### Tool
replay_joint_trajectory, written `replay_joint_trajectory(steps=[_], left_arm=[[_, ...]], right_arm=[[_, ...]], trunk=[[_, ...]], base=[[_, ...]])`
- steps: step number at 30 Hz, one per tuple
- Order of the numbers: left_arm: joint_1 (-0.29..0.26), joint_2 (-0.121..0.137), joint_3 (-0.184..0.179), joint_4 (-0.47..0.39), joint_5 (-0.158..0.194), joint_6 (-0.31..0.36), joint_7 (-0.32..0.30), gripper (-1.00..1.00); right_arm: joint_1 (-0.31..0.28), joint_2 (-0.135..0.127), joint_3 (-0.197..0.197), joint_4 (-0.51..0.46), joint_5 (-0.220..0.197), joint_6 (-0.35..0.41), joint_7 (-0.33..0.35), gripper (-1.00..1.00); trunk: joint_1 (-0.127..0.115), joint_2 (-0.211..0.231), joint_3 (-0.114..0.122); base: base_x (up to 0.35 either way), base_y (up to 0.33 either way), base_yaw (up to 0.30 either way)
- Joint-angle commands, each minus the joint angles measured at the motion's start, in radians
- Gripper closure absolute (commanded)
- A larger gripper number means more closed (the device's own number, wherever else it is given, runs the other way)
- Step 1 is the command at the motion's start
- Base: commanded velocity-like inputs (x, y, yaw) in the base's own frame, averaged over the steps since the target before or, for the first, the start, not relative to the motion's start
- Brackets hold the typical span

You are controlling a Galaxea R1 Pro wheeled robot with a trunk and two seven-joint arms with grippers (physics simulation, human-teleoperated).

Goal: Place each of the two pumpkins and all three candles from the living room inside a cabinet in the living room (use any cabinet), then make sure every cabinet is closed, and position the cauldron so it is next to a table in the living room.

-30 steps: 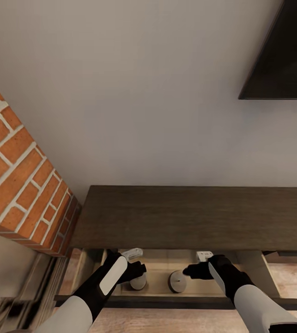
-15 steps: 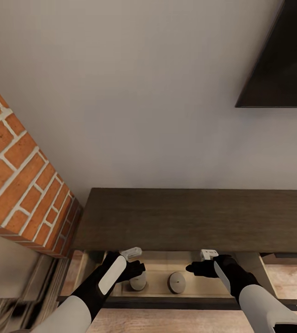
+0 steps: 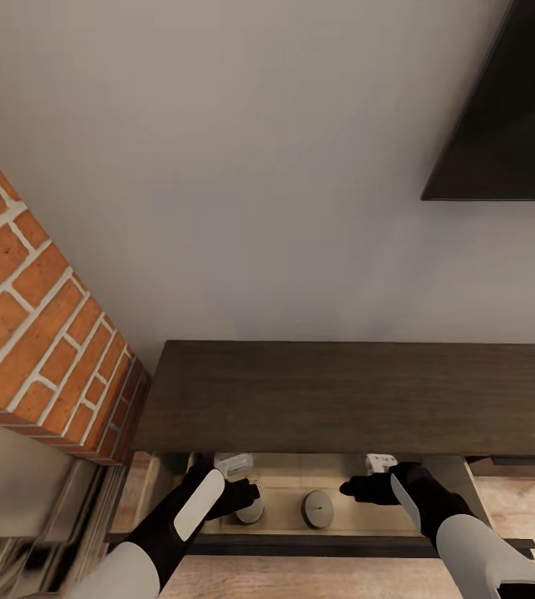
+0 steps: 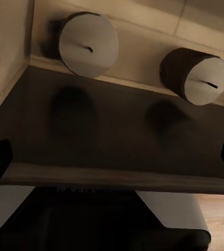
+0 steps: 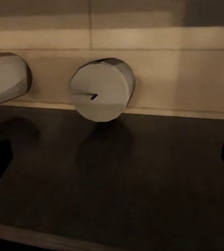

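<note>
Cabinet (image 3: 334, 399) at 6 o'clock in the head view, its drawer (image 3: 317, 545) pulled out, presumably to take the candles; two candles upright inside, one (image 3: 250, 511) under the left claw (image 3: 246, 497), one (image 3: 318, 507) between the claws; left claw spread wide, nothing in it; right claw (image 3: 359, 488) likewise wide, empty, near the second candle.

A home living room, rendered in simulation: a plain pale wall (image 3: 259, 166), a red brick chimney breast with white mortar (image 3: 34, 333), a flat black wall-mounted screen (image 3: 508, 116), a long low dark-brown wooden cabinet (image 3: 342, 399), and light wood-plank flooring (image 3: 517, 507).
</note>
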Motion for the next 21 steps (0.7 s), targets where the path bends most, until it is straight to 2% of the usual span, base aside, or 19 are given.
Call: replay_joint_trajectory(steps=[1,7,18,21], left_arm=[[0.002,0.000,0.000,0.006,-0.006,-0.006,0.006,-1.00],[0.003,0.001,0.000,0.040,-0.009,-0.008,0.010,-1.00],[0.003,0.001,0.000,0.053,-0.010,-0.004,0.013,-1.00],[0.020,0.018,-0.017,0.036,0.007,0.013,0.003,-1.00]], right_arm=[[0.000,0.001,0.006,0.001,0.001,-0.006,-0.006,-1.00],[0.000,0.002,0.014,0.000,0.004,-0.012,-0.039,-1.00],[0.000,0.000,0.014,-0.004,0.003,-0.011,-0.041,-1.00],[0.000,-0.018,-0.003,-0.001,-0.013,0.006,-0.024,-1.00]], trunk=[[0.000,0.000,0.000],[0.000,0.000,0.000],[0.000,0.000,0.000],[0.000,0.000,0.000]], base=[[0.000,0.000,0.000],[0.009,0.000,0.000],[0.202,0.000,0.000],[0.000,0.000,0.000]])
